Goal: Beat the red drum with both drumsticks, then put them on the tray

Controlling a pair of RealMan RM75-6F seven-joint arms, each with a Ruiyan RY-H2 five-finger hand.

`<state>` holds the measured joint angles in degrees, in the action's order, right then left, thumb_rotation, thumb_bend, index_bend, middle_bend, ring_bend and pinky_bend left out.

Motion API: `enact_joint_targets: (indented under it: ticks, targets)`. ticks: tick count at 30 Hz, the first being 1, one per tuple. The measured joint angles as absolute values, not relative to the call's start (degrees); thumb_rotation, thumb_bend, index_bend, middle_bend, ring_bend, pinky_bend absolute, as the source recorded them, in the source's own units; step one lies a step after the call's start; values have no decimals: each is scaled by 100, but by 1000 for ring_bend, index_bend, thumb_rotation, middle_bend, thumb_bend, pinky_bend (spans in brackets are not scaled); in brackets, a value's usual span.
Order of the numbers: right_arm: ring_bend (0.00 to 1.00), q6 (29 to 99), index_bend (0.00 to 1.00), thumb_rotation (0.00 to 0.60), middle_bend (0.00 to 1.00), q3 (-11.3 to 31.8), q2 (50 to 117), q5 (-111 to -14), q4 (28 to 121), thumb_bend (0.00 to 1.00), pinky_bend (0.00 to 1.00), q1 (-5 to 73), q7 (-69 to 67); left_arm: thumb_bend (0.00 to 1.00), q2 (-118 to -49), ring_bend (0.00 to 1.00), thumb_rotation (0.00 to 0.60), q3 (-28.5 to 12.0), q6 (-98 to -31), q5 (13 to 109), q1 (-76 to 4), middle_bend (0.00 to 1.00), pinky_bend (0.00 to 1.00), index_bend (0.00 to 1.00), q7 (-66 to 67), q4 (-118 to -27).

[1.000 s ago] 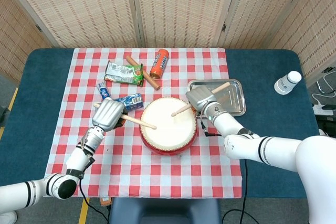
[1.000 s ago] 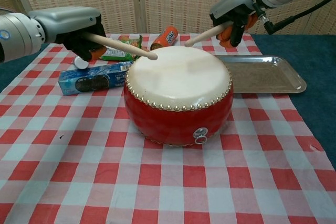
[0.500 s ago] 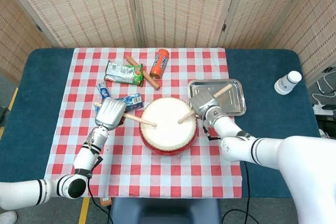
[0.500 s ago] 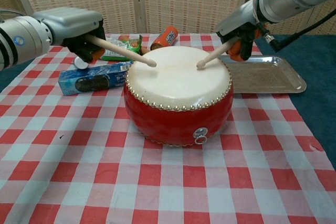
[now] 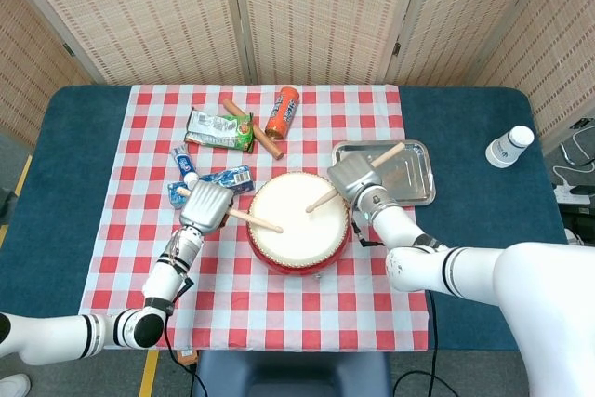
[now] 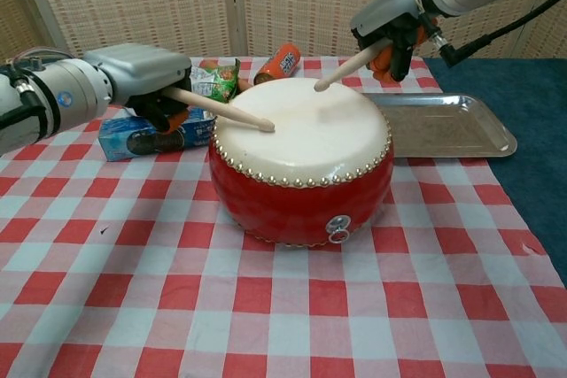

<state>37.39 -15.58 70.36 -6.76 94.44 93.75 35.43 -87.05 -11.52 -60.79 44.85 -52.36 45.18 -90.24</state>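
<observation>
Right of red drum [image 6: 301, 161], metal tray [image 6: 461, 130], bare inside

The drum [image 6: 301, 188] has a glossy red shell, a matt cream skin and a row of shiny studs. Both sticks [image 6: 220, 111] look like pale bare wood. The tray [image 6: 461, 126] is brushed metal, on checked cloth [image 6: 266, 307].

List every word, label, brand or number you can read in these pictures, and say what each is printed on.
None can be read for certain.
Blue cookie box: dark round cookies pictured, lettering too blurred.
Orange can: white markings, unreadable.
Green snack bag: print too small.
White bottle: dark label, unreadable.
Red drum: no text, only a small metal ring fitting on its front.
</observation>
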Motion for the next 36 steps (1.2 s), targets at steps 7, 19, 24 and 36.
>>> enact_joint_targets:
  ticks: [7, 19, 24, 36]
  targets:
    - [1000, 3636, 1000, 600, 1000, -1731, 7441, -168, 9031, 815, 1000, 9547, 3819, 806, -8054, 1000, 600, -1340, -6446, 4817, -5048, 1000, 1000, 1000, 3937, -9750]
    - [1000, 3953, 1000, 600, 1000, -1585, 7060, -432, 9522, 815, 1000, 9488, 3849, 807, -8739, 1000, 600, -1074, -6110, 4349, -5339, 1000, 1000, 1000, 4482, -9042]
    - [1000, 3923, 1000, 600, 1000, -1780, 7501, -21, 9195, 815, 1000, 9565, 4235, 806, -8350, 1000, 600, -1189, -6443, 4544, -5235, 1000, 1000, 1000, 4281, -9488]
    - [1000, 4229, 1000, 600, 1000, -1291, 6945, -467, 9693, 815, 1000, 9410, 3957, 807, -8693, 1000, 600, -1027, -6130, 4331, -5402, 1000, 1000, 1000, 4471, -9153]
